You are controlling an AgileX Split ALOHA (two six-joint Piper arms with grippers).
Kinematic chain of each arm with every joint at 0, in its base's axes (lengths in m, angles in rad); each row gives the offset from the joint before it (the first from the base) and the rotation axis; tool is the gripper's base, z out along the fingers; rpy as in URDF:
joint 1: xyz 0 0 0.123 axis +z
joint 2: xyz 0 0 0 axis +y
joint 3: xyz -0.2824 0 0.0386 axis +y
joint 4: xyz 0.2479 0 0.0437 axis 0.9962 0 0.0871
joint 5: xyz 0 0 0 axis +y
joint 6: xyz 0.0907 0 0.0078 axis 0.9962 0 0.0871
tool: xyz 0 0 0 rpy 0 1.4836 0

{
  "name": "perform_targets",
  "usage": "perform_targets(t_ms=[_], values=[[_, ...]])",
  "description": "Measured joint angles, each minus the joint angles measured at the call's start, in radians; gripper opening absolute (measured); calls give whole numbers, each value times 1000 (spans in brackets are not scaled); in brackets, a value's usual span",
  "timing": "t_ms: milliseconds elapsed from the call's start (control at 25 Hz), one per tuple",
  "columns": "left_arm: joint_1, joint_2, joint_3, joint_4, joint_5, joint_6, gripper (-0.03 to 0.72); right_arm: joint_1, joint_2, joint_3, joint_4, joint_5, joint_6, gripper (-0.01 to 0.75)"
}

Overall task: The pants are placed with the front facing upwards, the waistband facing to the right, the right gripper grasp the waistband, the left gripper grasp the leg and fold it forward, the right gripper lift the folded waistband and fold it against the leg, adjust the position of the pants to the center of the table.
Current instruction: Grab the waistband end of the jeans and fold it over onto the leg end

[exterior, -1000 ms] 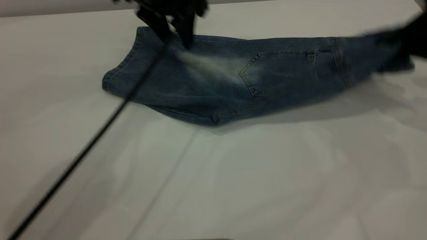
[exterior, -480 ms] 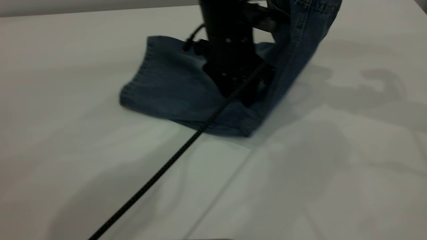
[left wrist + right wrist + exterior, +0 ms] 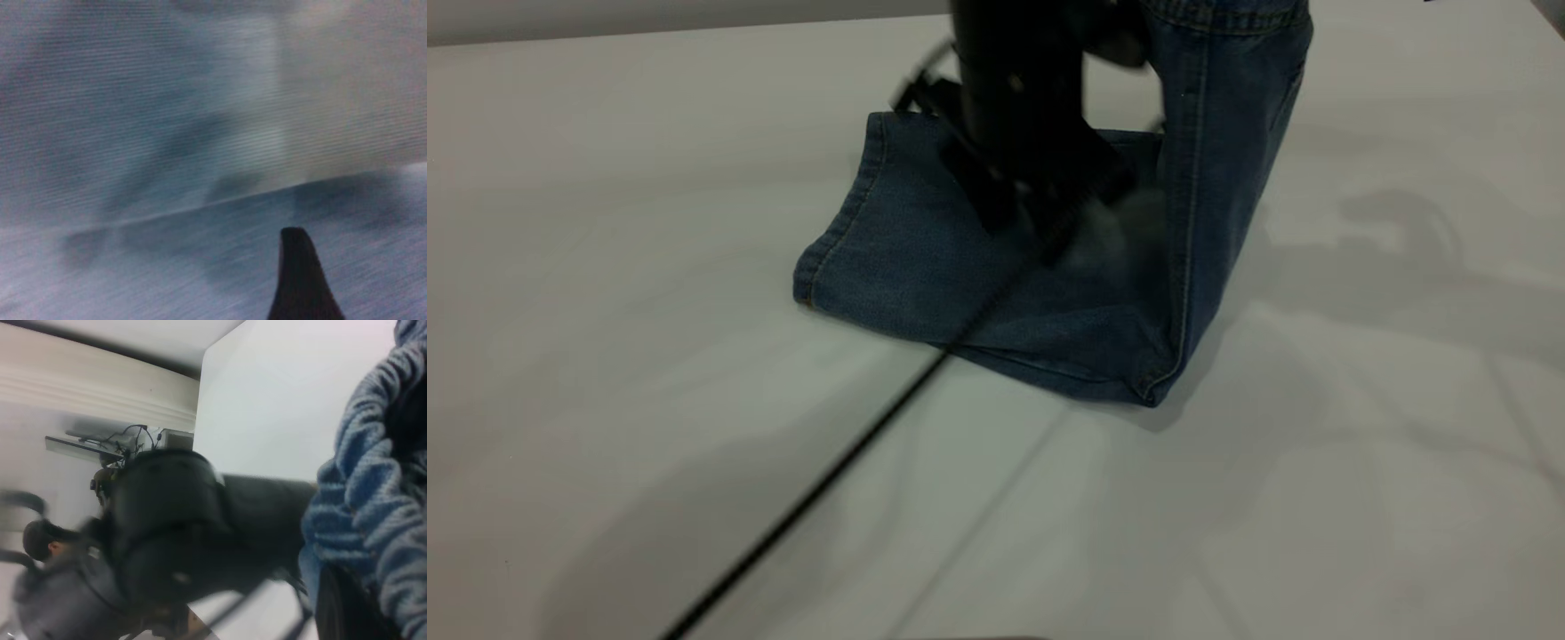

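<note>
Left gripper (image 3: 1032, 218): pressed down on the leg of the pants (image 3: 996, 284) near the middle of the flat part; whether its jaws are spread or pressed together cannot be told, since the exterior view blurs them and the left wrist view shows only 1 dark fingertip (image 3: 303, 280) over denim. Right gripper: out of the exterior view above the top edge; in the right wrist view the ruched waistband (image 3: 363, 500) fills the right side of the frame beside 1 dark finger (image 3: 343, 607), pinched and lifted. The pants bend in an L: the leg lies flat on the table (image 3: 605, 356), the waistband half stands upright. A black cable (image 3: 827, 480) runs across the table toward the left gripper. Compared with 0.5 s ago, the cuff lies farther right and the raised half stands straighter.
</note>
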Motion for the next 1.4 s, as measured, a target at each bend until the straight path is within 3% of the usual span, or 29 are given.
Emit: perform_targets(t_ms=[560,720,1000,1400], values=[[124,-64,0,135,88,-8,400,0,-1,0,9,21,-40,106],[132,-28,0,135,107,-8,400,13,-1,0,38,21,-60,106],[132,29,2,98,106,-7,400,110,-1,0,40,22,-114,106],[133,43,10,82,101,-6,387,129,-1,0,40,22,-130,106]])
